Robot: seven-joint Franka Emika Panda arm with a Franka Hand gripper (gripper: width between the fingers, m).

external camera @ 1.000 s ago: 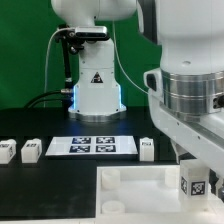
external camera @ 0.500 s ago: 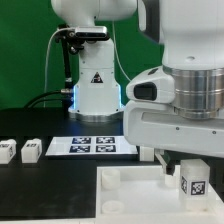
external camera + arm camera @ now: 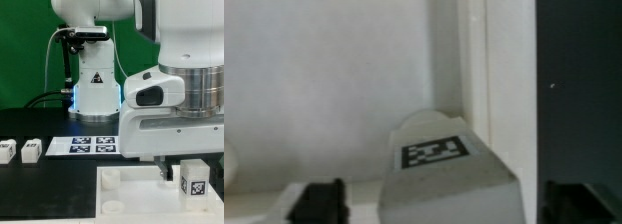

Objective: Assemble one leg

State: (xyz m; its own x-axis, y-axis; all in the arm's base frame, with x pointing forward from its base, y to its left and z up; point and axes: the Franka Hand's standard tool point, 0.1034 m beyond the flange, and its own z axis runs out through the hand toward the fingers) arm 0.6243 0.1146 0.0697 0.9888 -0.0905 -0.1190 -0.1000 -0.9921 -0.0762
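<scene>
In the exterior view, the arm is filling the right half of the picture, and its gripper [image 3: 178,168] is hanging low over the large white panel [image 3: 125,190] at the near side of the table. A leg [image 3: 193,180] with a black-and-white tag is showing just under the wrist, at the exterior view's right, over the panel; it seems to be sitting between the fingers, but the left fingertip is showing with a gap between it and the leg, so the jaws are not gripping it yet. Two more legs [image 3: 31,150] are standing far to the exterior view's left on the black table [image 3: 40,180], well apart from the panel, and the marker board [image 3: 93,146] is lying behind the panel, near the robot base. In the wrist view, the tagged leg [image 3: 441,170] is appearing very near the camera, above the white panel [image 3: 331,90], close to its edge beside the dark table. Two dark fingers are visible beside the leg, but contact is not clear. My judgement is that the leg is standing in a corner socket and is being screwed in; gripping it again and turning it in is what is left.
</scene>
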